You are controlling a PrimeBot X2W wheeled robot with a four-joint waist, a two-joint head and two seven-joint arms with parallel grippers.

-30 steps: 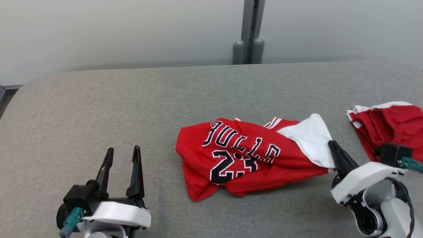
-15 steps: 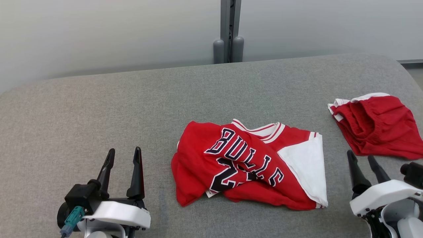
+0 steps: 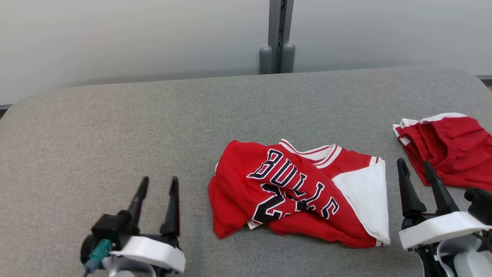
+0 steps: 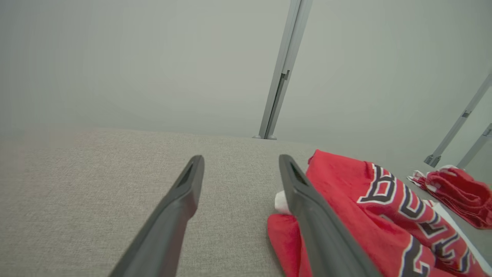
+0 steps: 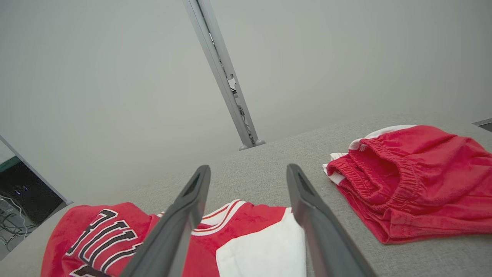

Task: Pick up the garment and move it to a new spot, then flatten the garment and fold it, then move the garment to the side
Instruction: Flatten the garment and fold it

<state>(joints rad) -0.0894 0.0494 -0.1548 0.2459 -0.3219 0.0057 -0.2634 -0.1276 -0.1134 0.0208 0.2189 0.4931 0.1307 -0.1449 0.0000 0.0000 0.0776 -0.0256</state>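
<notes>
Now the left claw (image 3: 160,180) and right claw (image 3: 414,162) stand wide and empty either side of the crumpled red-and-white fabric jersey (image 3: 292,192), which lies unheld on the grey cloth surface (image 3: 153,115); flattening, folding and moving aside look undone.

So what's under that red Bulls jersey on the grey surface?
The jersey lies crumpled on the grey padded surface. Its white lining is turned up over the right part. Whatever else sits beneath the bunched folds is covered, so I can't tell.
</notes>
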